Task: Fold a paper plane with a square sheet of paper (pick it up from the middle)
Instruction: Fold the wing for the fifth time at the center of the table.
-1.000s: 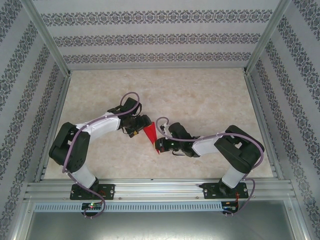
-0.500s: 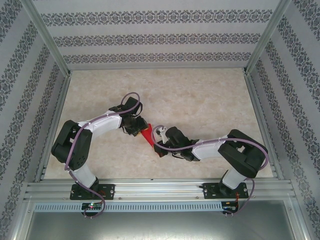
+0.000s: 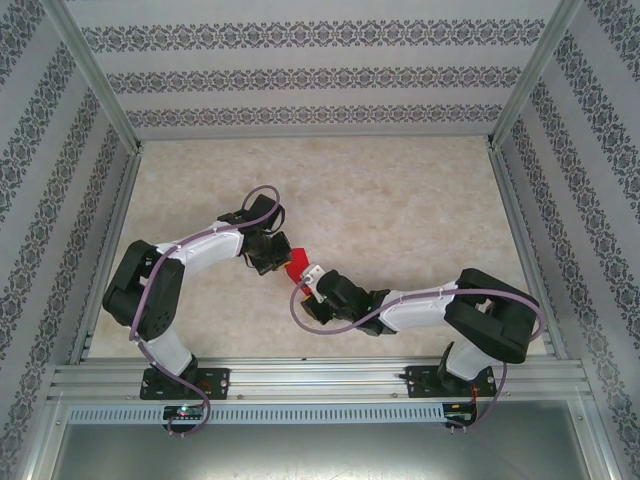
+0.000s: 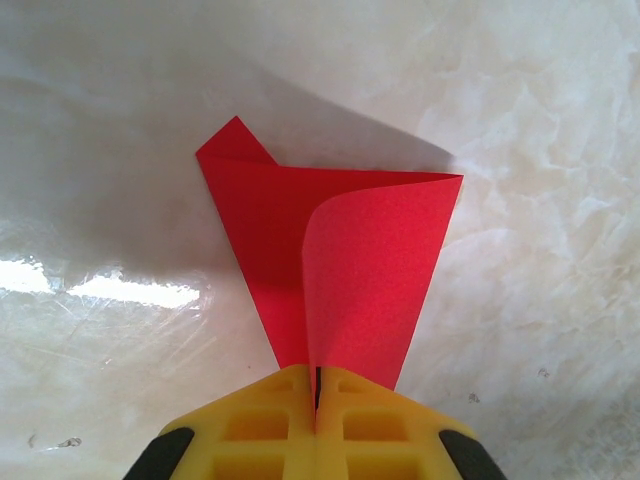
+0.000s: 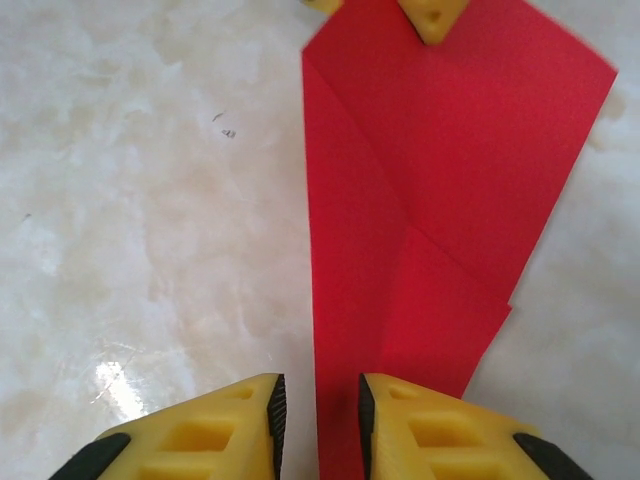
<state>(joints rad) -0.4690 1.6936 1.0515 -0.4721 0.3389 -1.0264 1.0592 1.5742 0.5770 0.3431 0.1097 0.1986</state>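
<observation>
The red sheet of paper (image 3: 294, 270), folded into a pointed wedge like a paper plane, hangs between my two grippers near the table's middle. My left gripper (image 3: 281, 261) is shut on it near the wide end. In the left wrist view the yellow jaws (image 4: 318, 392) pinch the paper (image 4: 350, 250), which fans out wider away from them with one flap curling. My right gripper (image 3: 303, 288) stands open at the other end. In the right wrist view the paper's (image 5: 430, 180) left edge runs through the gap of that gripper (image 5: 318, 418) without being clamped. A left fingertip (image 5: 432, 20) shows at the paper's far end.
The marble-look table (image 3: 400, 200) is boxed in by patterned walls (image 3: 300, 75) on three sides. An aluminium rail (image 3: 320, 378) with both arm bases runs along the near edge. Wide bare tabletop lies behind and to either side of the grippers.
My left gripper has closed onto the paper near its wide end. My right gripper has let go and opened a little, and its arm has stretched leftward.
</observation>
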